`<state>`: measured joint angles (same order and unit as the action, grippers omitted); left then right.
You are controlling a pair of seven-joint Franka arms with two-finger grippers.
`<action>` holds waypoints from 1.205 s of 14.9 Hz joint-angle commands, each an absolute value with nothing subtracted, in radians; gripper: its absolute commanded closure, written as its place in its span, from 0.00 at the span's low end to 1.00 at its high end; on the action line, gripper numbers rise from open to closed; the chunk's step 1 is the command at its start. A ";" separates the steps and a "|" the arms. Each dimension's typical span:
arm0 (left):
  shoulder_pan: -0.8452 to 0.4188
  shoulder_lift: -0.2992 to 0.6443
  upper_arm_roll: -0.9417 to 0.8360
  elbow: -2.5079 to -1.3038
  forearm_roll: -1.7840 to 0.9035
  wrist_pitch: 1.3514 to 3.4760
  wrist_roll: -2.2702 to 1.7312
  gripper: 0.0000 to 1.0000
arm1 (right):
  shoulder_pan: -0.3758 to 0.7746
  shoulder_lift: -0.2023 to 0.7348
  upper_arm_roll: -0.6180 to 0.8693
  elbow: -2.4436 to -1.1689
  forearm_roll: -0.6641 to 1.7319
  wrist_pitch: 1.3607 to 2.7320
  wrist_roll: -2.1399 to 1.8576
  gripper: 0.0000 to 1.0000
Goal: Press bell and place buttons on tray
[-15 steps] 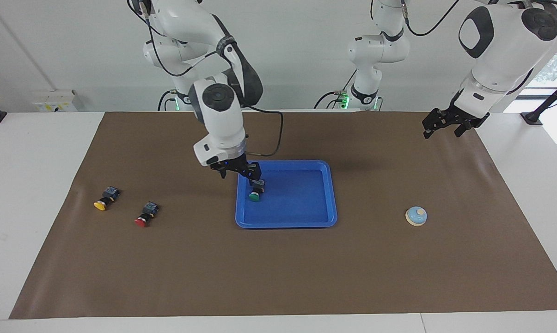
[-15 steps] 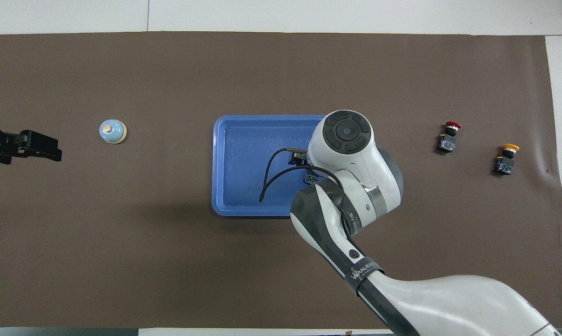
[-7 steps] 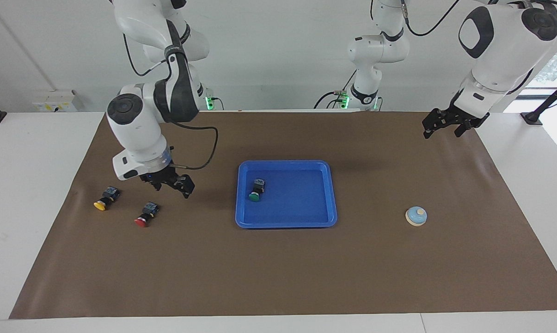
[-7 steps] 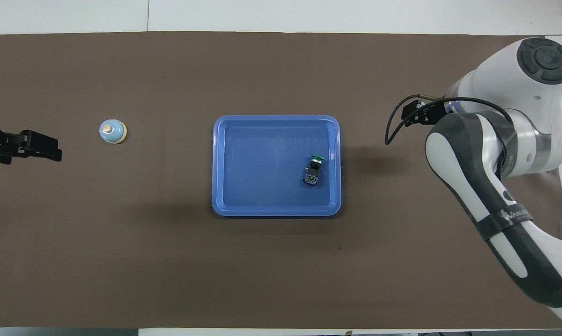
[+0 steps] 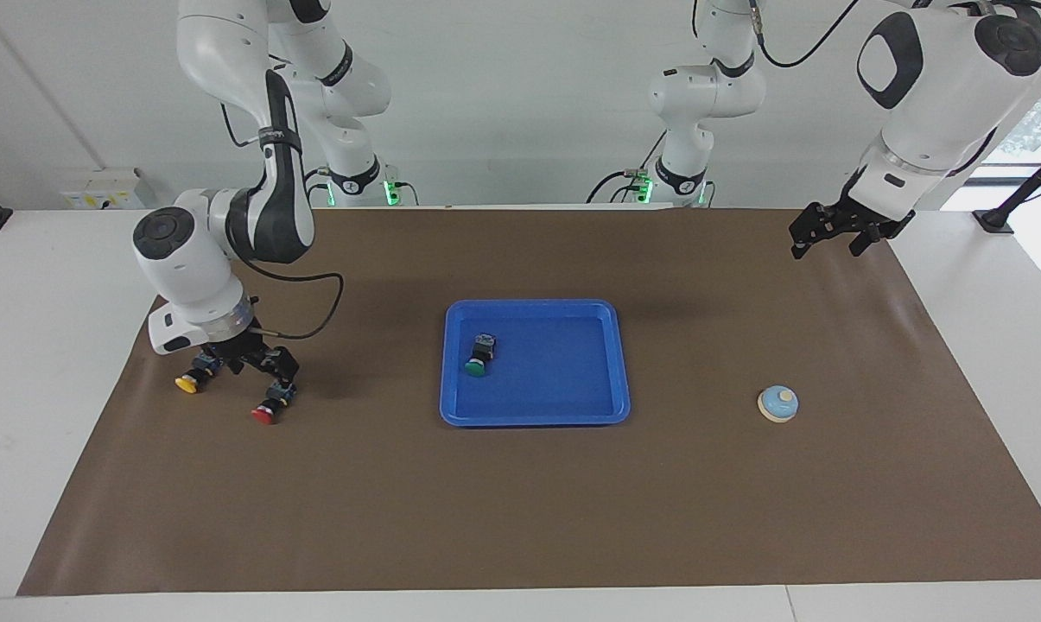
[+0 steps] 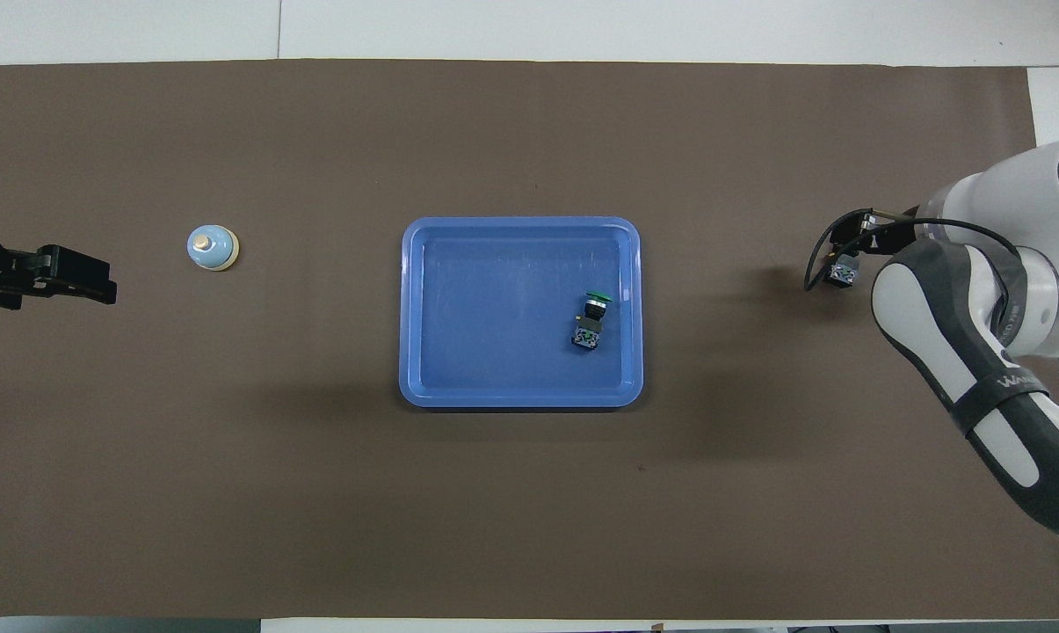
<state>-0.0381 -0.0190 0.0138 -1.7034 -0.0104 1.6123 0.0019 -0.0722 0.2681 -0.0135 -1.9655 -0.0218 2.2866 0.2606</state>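
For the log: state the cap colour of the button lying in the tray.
Green; the button in the tray shows best in the facing view.

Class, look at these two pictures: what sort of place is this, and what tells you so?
Probably a robotics lab: two white arms at a table, a brown mat spread on it, and props laid out, a blue tray and a small bell.

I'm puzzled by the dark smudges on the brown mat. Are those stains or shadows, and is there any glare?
Shadows: in the overhead view a soft one runs along the tray edge nearer the robots, another beside the right gripper. In the facing view, bright daylight washes out the window corner above the waiting left gripper.
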 commanded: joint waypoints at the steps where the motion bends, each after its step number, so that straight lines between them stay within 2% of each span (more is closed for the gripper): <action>1: -0.037 -0.029 0.014 -1.704 0.002 1.611 0.003 0.00 | -0.086 0.285 0.000 -2.019 -0.032 2.374 0.239 0.00; 7: -0.037 -0.029 0.014 -1.704 0.002 1.611 0.003 0.00 | -0.089 0.307 0.000 -2.085 -0.032 2.490 0.207 0.00; 8: -0.037 -0.029 0.014 -1.704 0.002 1.611 0.003 0.00 | -0.094 0.311 0.000 -2.089 -0.032 2.503 0.199 0.01; 9: -0.037 -0.029 0.014 -1.704 0.002 1.611 0.003 0.00 | -0.097 0.314 0.000 -2.089 -0.032 2.506 0.198 0.07; 12: -0.037 -0.029 0.014 -1.704 0.002 1.611 0.003 0.00 | -0.095 0.314 0.000 -2.085 -0.032 2.500 0.187 0.71; 13: -0.037 -0.029 0.014 -1.704 0.002 1.611 0.003 0.00 | -0.094 0.314 0.000 -2.082 -0.032 2.496 0.187 0.87; 14: -0.037 -0.029 0.014 -1.704 0.002 1.611 0.003 0.00 | -0.092 0.314 0.000 -2.080 -0.031 2.493 0.187 1.00; 18: -0.037 -0.029 0.014 -1.704 0.002 1.611 0.003 0.00 | -0.083 0.313 0.006 -2.051 -0.029 2.453 0.189 1.00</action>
<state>-0.0381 -0.0190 0.0138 -1.7034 -0.0104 1.6124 0.0019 -0.0748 0.3144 -0.0082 -2.0707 -0.0235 2.4795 0.2075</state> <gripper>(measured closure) 0.000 0.590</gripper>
